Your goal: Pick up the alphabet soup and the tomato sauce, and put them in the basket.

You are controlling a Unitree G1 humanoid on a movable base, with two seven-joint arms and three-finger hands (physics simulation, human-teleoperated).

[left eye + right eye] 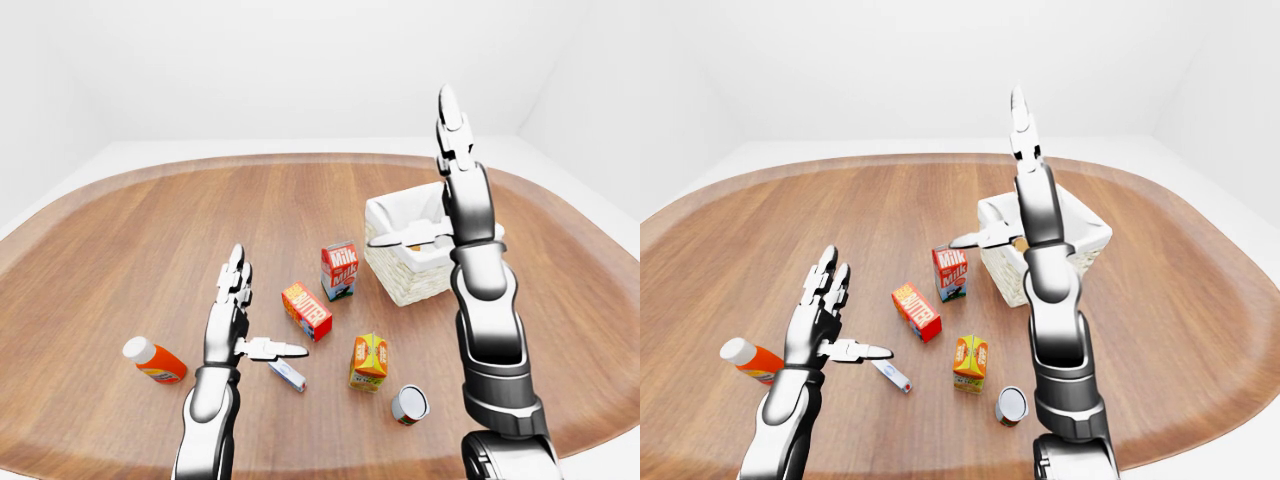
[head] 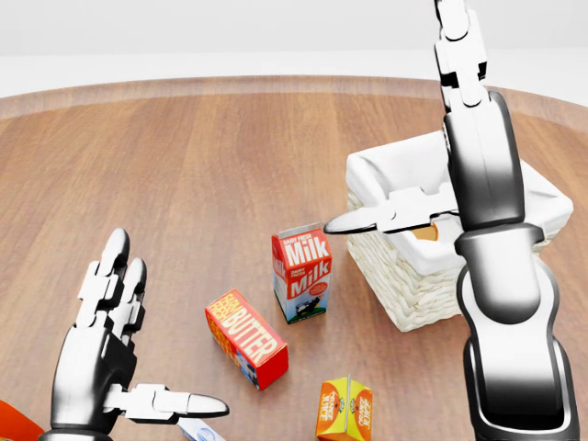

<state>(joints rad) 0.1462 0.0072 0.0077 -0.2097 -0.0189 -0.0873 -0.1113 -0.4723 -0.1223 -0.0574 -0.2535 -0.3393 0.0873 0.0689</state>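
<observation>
Wooden table; white-lined basket

Legible text is found on two items only. The upright milk carton carries the word "Milk" in white on a red panel, printed on both visible faces; small print above it cannot be read. The red box lying on the wooden table carries "BUTTER" in white capitals along its upper face, with an unreadable smaller line beside it. Printing on the orange juice carton is too small to make out.
</observation>
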